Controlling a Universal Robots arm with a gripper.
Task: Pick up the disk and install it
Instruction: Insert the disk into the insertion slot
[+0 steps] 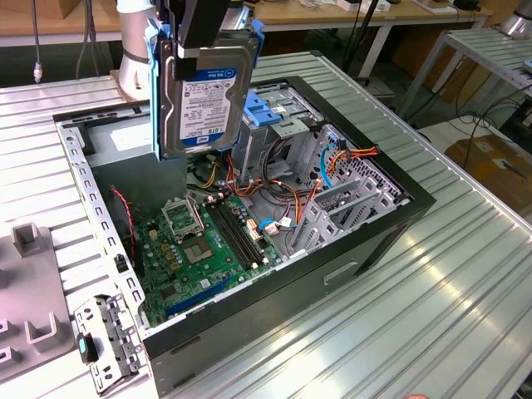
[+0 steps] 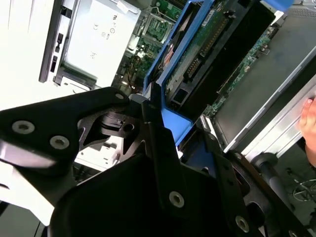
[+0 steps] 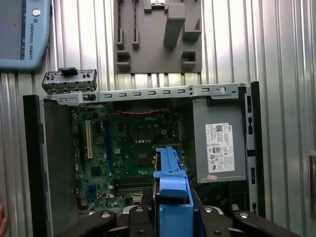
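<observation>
The disk (image 1: 206, 100), a silver-grey hard drive with a white-and-blue label and blue side rails, hangs upright above the open computer case (image 1: 366, 241). My gripper (image 1: 204, 33) is shut on its top end and holds it over the far-left part of the case, above the motherboard (image 1: 208, 241). The second wrist view looks along the disk (image 2: 207, 54), showing its green circuit side between blue rails below my gripper (image 2: 153, 116). In the first wrist view the disk (image 3: 170, 182) appears edge-on, blue, over the motherboard (image 3: 128, 148).
A drive cage with blue latch tabs (image 1: 270, 108) stands at the case's far side. The grey power supply box (image 3: 219, 143) fills one corner. A grey fixture (image 1: 25, 283) and a loose metal bracket (image 1: 104, 341) lie beside the case. A hand (image 2: 310, 123) shows near the case.
</observation>
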